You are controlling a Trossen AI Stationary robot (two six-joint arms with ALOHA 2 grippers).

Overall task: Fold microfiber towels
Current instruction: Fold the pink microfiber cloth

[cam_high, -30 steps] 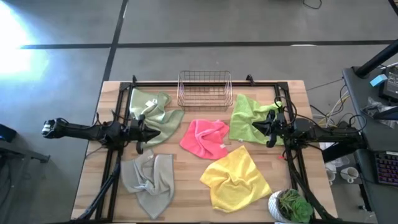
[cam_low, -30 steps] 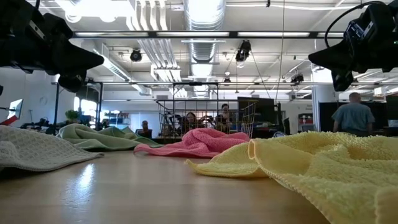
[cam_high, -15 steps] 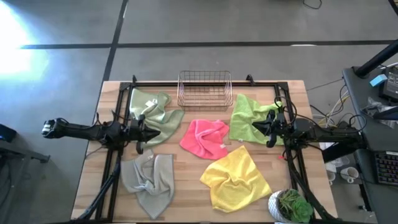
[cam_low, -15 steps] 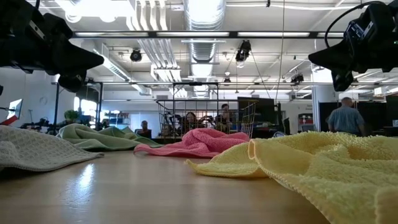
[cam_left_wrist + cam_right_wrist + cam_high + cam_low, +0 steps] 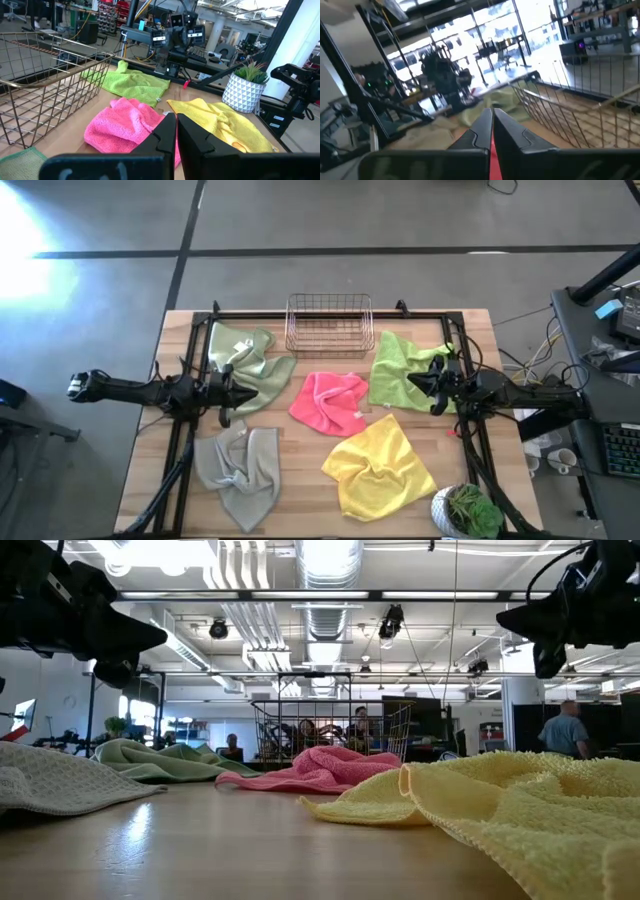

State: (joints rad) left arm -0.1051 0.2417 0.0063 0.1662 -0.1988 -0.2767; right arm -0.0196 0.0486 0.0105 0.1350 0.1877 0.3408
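Five microfiber towels lie crumpled on the wooden table: pale sage green (image 5: pixel 252 360) at far left, grey-beige (image 5: pixel 238 470) at near left, pink (image 5: pixel 328 402) in the middle, lime green (image 5: pixel 395 368) at far right, yellow (image 5: pixel 380 465) at near right. My left gripper (image 5: pixel 256 393) hovers level and shut above the sage towel's near edge, pointing at the pink towel (image 5: pixel 125 131). My right gripper (image 5: pixel 409 383) hovers level and shut above the lime towel, pointing toward the table's left. Both hang well above the table in the low view, the left gripper (image 5: pixel 150 638) and the right gripper (image 5: pixel 510 620).
A copper wire basket (image 5: pixel 329 325) stands at the middle of the far edge. A potted plant (image 5: pixel 468 510) sits at the near right corner. Black frame rails (image 5: pixel 190 430) run along the table's left, right and far sides. People (image 5: pixel 565 730) show in the room beyond.
My right gripper has tipped up a little, so its fingertips stand higher in the low view. It stays shut. The left arm and all the towels have kept still.
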